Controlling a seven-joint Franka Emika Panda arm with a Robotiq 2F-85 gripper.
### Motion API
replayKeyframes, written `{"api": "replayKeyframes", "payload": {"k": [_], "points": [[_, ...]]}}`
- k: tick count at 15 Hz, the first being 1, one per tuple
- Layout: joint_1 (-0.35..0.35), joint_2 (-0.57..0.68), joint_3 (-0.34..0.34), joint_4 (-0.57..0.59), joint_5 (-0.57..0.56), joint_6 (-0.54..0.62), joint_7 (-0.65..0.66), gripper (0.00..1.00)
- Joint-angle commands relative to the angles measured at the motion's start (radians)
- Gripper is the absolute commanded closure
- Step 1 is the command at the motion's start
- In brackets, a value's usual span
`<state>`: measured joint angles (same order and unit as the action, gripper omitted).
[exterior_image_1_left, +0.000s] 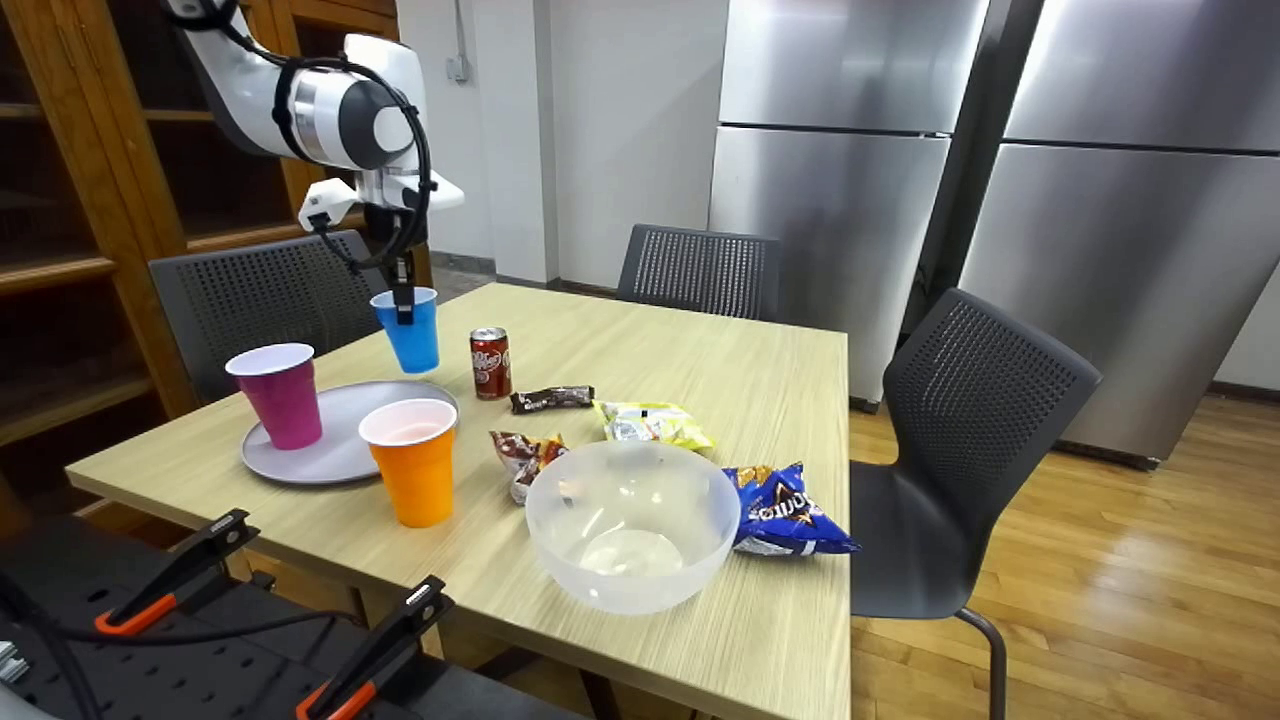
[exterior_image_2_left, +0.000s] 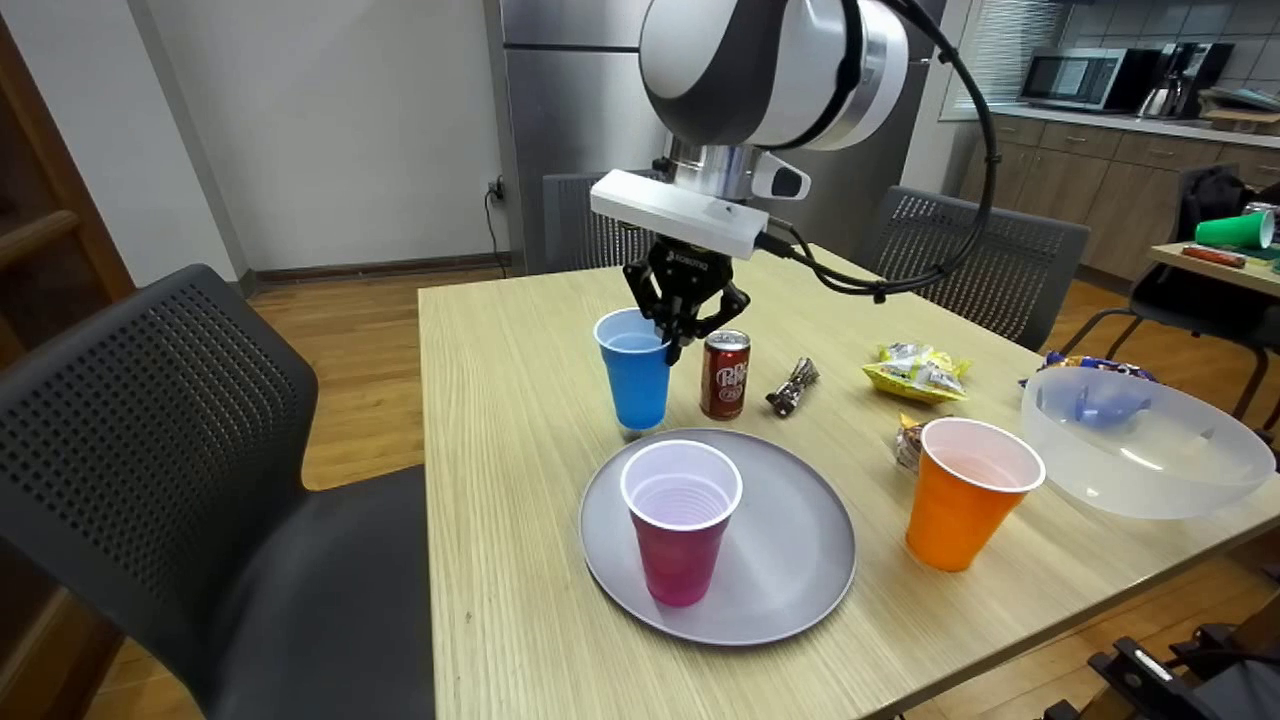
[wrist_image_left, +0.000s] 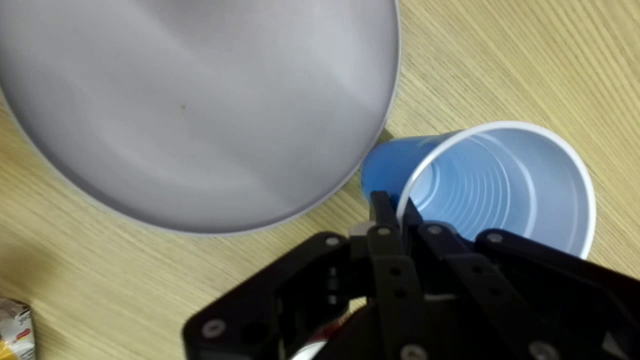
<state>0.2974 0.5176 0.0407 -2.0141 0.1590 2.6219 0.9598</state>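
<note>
Evidently, the blue cup (exterior_image_2_left: 637, 385) is pinched by its rim in the gripper (wrist_image_left: 398, 212), perhaps because one thin wall is grasped more easily.

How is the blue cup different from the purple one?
The blue cup is bright blue outside, while the purple cup is a deep pinkish purple. The blue cup is pinched at its rim by the robot's hand; nothing grips the purple cup. The purple cup stands on the gray plate, whereas the blue cup is beyond the plate's edge. Both are open-topped, wider at the top, with pale rims.
</note>
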Motion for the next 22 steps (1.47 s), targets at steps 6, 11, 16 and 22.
{"api": "replayKeyframes", "payload": {"k": [6,11,16,22], "points": [[-0.045,-0.141,0.042,-0.212,0.036,0.026,-0.110,0.99],[-0.066,-0.132,0.060,-0.230,0.080,0.008,-0.169,0.99],[-0.074,-0.123,0.064,-0.232,0.115,-0.001,-0.204,0.99],[-0.072,-0.137,0.066,-0.243,0.127,-0.007,-0.222,0.56]]}}
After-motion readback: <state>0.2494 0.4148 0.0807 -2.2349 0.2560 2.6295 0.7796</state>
